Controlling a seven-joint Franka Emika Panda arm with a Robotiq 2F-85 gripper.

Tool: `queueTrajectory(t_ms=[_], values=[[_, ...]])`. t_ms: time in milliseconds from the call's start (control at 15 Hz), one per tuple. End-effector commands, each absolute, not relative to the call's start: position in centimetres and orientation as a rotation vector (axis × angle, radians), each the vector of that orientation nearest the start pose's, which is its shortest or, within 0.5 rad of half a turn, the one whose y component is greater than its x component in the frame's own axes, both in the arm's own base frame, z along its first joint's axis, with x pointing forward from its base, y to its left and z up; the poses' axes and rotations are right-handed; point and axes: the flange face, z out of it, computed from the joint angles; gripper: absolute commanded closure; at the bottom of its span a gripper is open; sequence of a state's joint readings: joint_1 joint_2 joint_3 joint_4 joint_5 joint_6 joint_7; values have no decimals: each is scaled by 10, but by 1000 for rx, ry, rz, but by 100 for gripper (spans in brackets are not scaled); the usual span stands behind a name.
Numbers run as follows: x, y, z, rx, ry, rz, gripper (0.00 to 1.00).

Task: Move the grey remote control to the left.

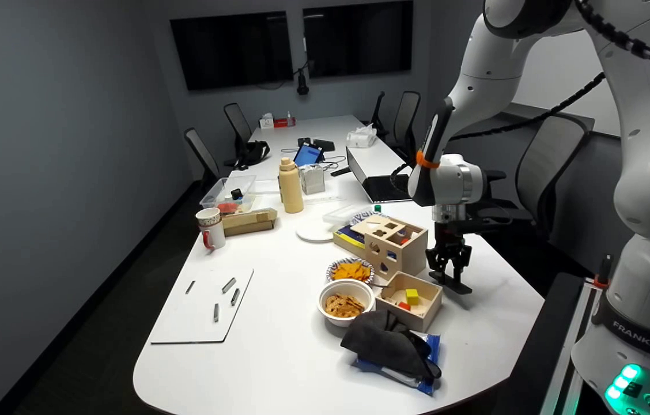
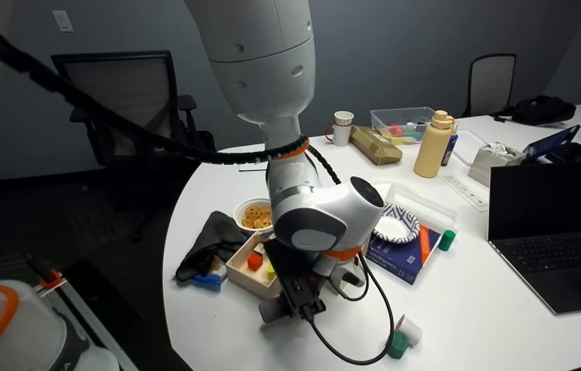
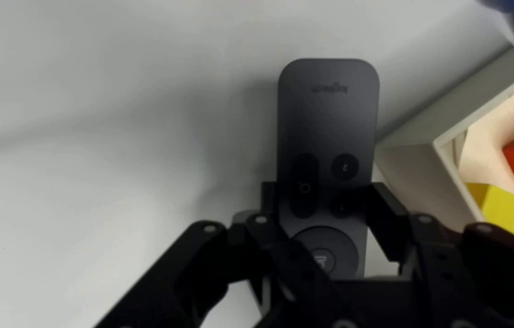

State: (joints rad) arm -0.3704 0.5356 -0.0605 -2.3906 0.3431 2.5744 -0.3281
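Item 1. Grey remote control (image 3: 327, 132): slim, with rounded corners and dark buttons on its upward face. Location: between the fingers (image 3: 389, 223) of the gripper (image 3: 323, 200), just beside a corner of the open wooden box (image 1: 432, 311). Seemingly raised slightly off the worktop (image 1: 284, 357), a shadow falling below it, though the gap is hard to judge from these angles.

Item 2. Gripper: black, pointing down, clamped on the two long sides of the grey remote control.

Item 3. Open wooden box: upright; contents include a yellow block (image 1: 412, 297) and a red block (image 2: 255, 261).

Item 4. Wooden shape sorter (image 1: 411, 259): boxy, cut-out holes in top and side, next to the open wooden box.

Item 5. White bowl (image 1: 336, 320): holds biscuits (image 1: 344, 306); beside the open wooden box.

Item 6. Patterned bowl (image 1: 330, 272): filled with orange chips (image 1: 351, 271); set behind the white bowl in an exterior view.

Item 7. Dark cloth (image 1: 385, 340): draped over a blue packet (image 1: 433, 346).

Item 8. Blue book (image 2: 393, 263): a patterned dish (image 2: 392, 229) on top.

Item 9. White panel (image 1: 192, 325): bears four small grey pieces (image 1: 216, 312).

Item 10. Laptop (image 2: 540, 203): open. Tan bottle (image 2: 430, 149): upright, capped.
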Motion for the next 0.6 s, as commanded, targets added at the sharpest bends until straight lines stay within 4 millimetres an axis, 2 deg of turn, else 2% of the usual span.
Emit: queueTrajectory(t_ms=[0, 533], values=[[408, -195, 66, -2893, 530, 331, 73], [419, -185, 64, -2923, 440, 203, 73]])
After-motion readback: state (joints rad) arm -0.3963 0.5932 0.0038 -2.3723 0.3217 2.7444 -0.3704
